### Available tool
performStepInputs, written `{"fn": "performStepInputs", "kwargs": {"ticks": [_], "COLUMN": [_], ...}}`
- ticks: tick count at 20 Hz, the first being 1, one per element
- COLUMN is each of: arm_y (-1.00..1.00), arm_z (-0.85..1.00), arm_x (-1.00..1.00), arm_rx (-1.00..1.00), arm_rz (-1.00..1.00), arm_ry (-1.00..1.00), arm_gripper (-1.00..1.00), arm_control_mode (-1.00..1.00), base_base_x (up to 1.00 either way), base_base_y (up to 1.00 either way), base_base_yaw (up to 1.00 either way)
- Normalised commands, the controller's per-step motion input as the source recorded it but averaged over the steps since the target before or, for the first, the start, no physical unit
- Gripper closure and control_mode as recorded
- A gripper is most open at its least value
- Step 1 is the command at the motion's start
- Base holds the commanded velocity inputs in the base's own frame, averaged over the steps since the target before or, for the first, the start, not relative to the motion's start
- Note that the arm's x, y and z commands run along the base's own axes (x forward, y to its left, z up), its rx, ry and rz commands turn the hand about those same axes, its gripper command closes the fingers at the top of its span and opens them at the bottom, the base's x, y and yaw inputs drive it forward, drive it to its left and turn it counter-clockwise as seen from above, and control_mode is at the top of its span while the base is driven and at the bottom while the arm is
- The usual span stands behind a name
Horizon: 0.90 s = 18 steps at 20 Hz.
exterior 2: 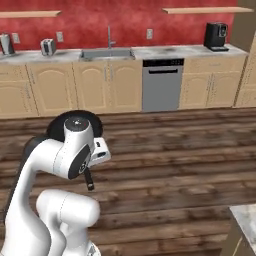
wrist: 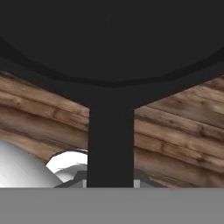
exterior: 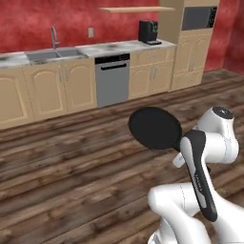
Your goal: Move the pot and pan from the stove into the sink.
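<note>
The rectangular grey steel sink [exterior: 50,55] is being faced across the wooden floor [exterior: 71,157], well ahead of the gripper [exterior: 179,151]. The flat round matte black frying pan [exterior: 155,127] is being carried just beyond the jaws, which are being pinched on its long thin handle [wrist: 110,144], probably so the disc is kept clear of the arm.

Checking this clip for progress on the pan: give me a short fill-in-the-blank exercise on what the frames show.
1. The gripper is shut on the pan's ____.
2. The pan is carried over the wooden ____, away from any counter.
3. The sink is set in the counter against the ____ wall.
4. Right of the sink cabinets stands a grey ____.

Missing words: handle; floor; red; dishwasher
</note>
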Motion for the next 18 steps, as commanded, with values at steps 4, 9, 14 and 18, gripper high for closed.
{"fn": "performStepInputs", "kwargs": {"ticks": [4, 9, 14, 18], "arm_y": [0.00, 0.00, 0.00, 0.00], "arm_z": [0.00, 0.00, 0.00, 0.00], "arm_x": [0.00, 0.00, 0.00, 0.00], "arm_rx": [0.00, 0.00, 0.00, 0.00], "arm_rz": [0.00, 0.00, 0.00, 0.00], "arm_ry": [0.00, 0.00, 0.00, 0.00], "arm_gripper": [1.00, 1.00, 1.00, 1.00], "arm_control_mode": [1.00, 1.00, 1.00, 1.00], "base_base_x": [0.95, 0.96, 0.97, 0.96], "base_base_y": [0.26, 0.26, 0.29, 0.31], "base_base_yaw": [-0.03, -0.03, -0.02, -0.02]}}
